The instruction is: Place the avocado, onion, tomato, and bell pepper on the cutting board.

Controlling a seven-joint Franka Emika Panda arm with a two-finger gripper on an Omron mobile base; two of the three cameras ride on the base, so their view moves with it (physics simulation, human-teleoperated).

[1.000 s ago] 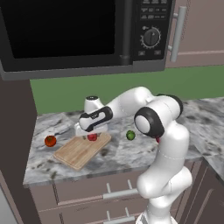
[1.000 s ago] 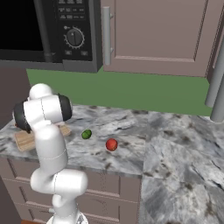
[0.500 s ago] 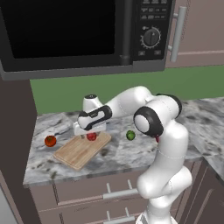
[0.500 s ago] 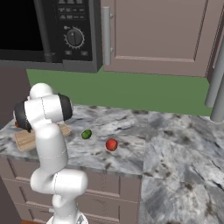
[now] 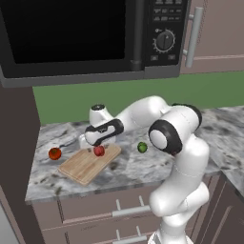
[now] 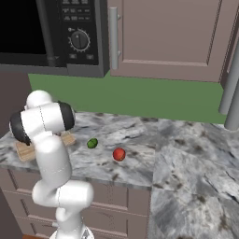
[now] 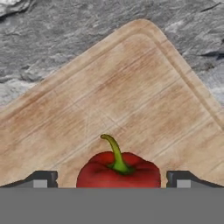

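Since the earlier frame your jaws had spread off the bell pepper (image 7: 118,170); arm and base barely shifted. The gripper (image 7: 111,179) stood wide, one tip either side of the pepper with a gap on both sides, holding nothing.

The pepper lay on its side on the cutting board (image 7: 131,87), stem pointing sideways, near one edge of it in the left base view (image 5: 99,151).

Left to fetch:
- avocado (image 5: 142,147): on the bench, just off the board's far side, near the arm.
- red round one (image 5: 55,153): on the bench on the board's other side.
- another red one (image 6: 119,154): on the bench beyond the avocado; tomato or onion, can't tell at this size.

Handling, as I judged it: the avocado was small, light, firm and round, so it would likely roll or squirt out. You'd take it from above, across its widest middle, jaws centred.
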